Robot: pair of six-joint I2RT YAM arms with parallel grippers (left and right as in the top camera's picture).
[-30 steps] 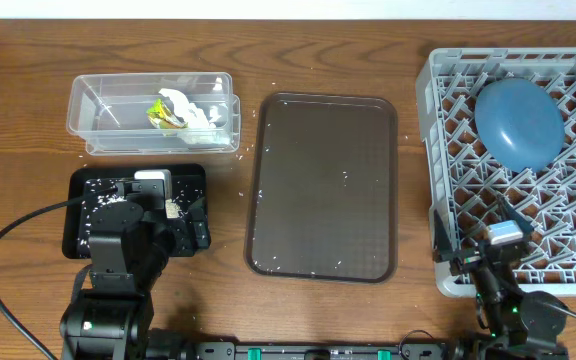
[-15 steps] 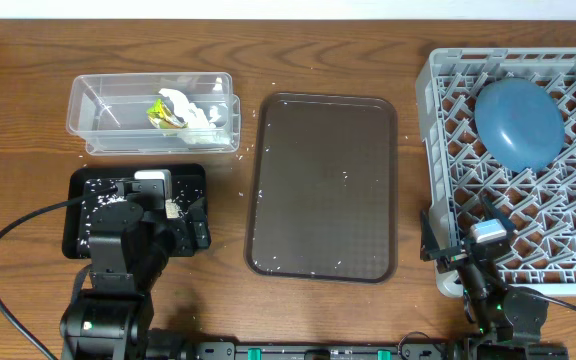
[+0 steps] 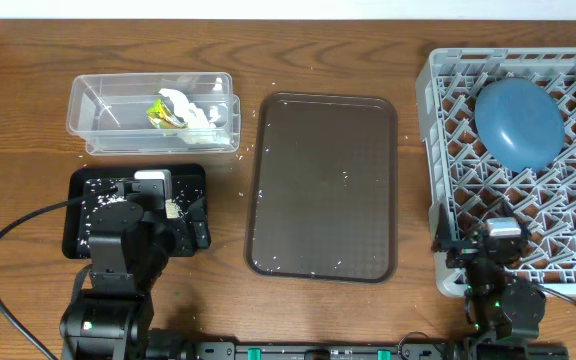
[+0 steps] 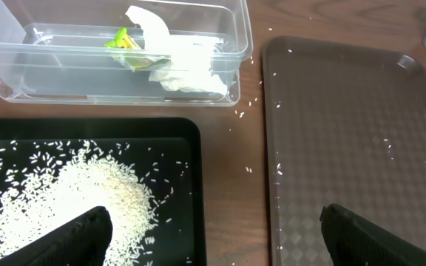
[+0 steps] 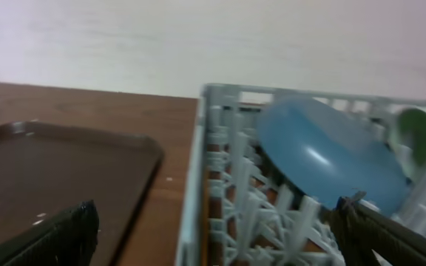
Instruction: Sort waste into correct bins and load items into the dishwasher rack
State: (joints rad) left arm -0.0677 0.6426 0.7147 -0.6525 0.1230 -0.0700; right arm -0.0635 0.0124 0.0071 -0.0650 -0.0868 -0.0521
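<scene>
A clear tub at the back left holds crumpled white tissue and a yellow-green wrapper. In front of it a black tray carries a heap of white rice. The grey dishwasher rack on the right holds a blue plate on edge and a mint-green bowl at its far right. My left gripper is open, with nothing between its fingers, above the black tray's right edge. My right gripper is open and empty at the rack's front left corner.
A large brown serving tray lies in the middle, with a few stray rice grains on it and on the wooden table beside it. The arm bases and a cable sit along the front edge.
The right arm has shifted a little at the rack's front left corner, first leftward, then back to the right. The left arm has not moved.
</scene>
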